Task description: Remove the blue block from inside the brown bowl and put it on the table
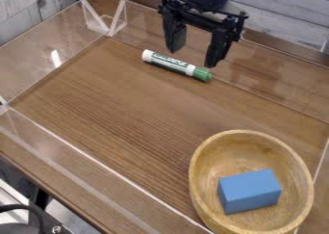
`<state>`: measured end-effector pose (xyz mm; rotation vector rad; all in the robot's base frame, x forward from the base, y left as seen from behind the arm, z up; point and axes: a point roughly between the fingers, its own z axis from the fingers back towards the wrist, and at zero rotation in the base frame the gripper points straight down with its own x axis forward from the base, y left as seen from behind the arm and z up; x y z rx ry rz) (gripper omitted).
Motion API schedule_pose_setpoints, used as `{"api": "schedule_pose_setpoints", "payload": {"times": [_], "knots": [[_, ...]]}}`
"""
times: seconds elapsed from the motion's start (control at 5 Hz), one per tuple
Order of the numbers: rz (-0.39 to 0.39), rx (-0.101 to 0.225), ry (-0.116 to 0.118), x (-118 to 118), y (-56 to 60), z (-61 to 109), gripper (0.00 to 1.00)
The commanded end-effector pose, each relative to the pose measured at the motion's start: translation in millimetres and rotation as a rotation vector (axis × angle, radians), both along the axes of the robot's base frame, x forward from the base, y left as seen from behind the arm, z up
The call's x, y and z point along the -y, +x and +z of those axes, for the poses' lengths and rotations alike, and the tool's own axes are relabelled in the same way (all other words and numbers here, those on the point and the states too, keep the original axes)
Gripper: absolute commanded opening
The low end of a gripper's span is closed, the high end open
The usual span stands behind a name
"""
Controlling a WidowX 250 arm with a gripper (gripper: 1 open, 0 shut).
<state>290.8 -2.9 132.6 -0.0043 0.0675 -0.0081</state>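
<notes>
Nearest the camera, at the lower right, sits the brown bowl (252, 185), a wide, shallow, light wooden dish with a thick rim, part of it cut off by the bottom edge of the view. Inside it lies the blue block (249, 191), a small bright-blue rectangle resting flat on the bowl's floor, a little toward the near side, with bare wood showing around it. The bowl stands on my desk (122, 108), a dark brown wood-grain surface that fills most of the view and is fenced by low clear acrylic walls (38, 132); the near-left wall runs diagonally across the lower left corner. Farther back, past the middle of the desk, a green-and-white marker pen (179, 65) lies on its side, slanting from upper left to lower right. Just behind and above the pen, at the top of the view, hangs my tool (195, 47), black, pointing straight down, its two fingers spread wide apart with empty space between them, so it grips nothing. It is well apart from the bowl and the block, which sit at the opposite, near corner.
</notes>
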Motion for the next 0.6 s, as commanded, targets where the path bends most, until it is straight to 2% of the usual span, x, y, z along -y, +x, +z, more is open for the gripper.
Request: {"api": "schedule_pose_setpoints", "payload": {"times": [0.0, 0.2, 0.4], "knots": [[-0.025, -0.019, -0.001, 6.2, -5.4, -6.9, 1.0], [-0.154, -0.018, -0.006, 30.8, -20.8, -10.0, 1.0], [-0.281, 0.002, -0.005, 59.1, -34.7, -8.2, 1.0]]}}
